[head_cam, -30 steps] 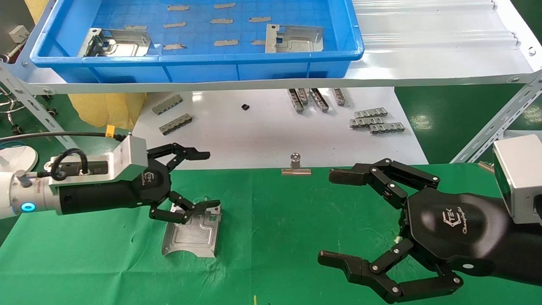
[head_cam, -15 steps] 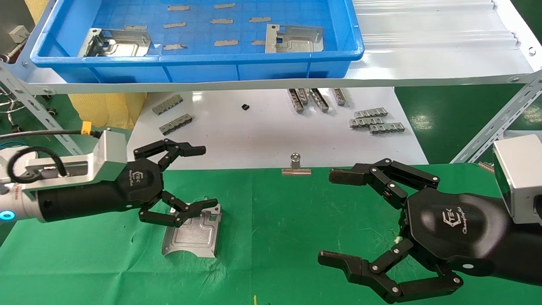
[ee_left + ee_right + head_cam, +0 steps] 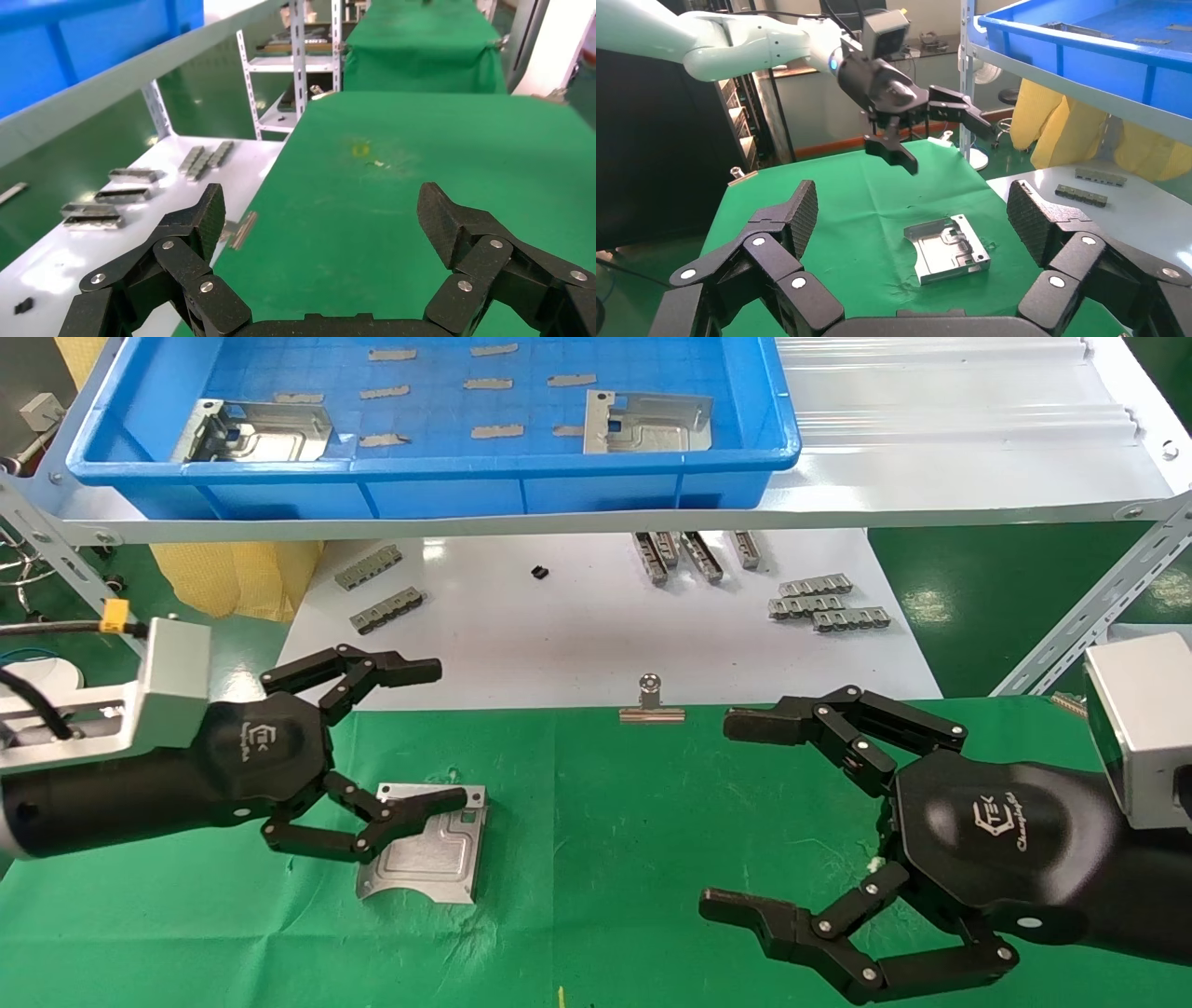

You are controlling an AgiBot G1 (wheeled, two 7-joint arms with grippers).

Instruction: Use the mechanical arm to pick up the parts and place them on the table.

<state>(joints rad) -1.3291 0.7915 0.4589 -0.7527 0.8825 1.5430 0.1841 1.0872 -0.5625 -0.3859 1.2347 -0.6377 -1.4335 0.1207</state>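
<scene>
One silver part lies flat on the green table; the right wrist view also shows this part. My left gripper, on the arm with the yellow tag, hangs open just left of and above the part and holds nothing. In the right wrist view the left gripper is clearly raised off the cloth. Its own view shows the left gripper over bare green cloth. Two more parts lie in the blue tray. My right gripper rests open at the right, empty.
A white board behind the cloth carries grey ribbed strips. A binder clip stands at the cloth's far edge. The tray sits on a raised shelf with slanted metal braces at both sides.
The left arm has pulled back to the left, its open gripper drawing away from the part. The part lies where it was. The right arm has not moved.
</scene>
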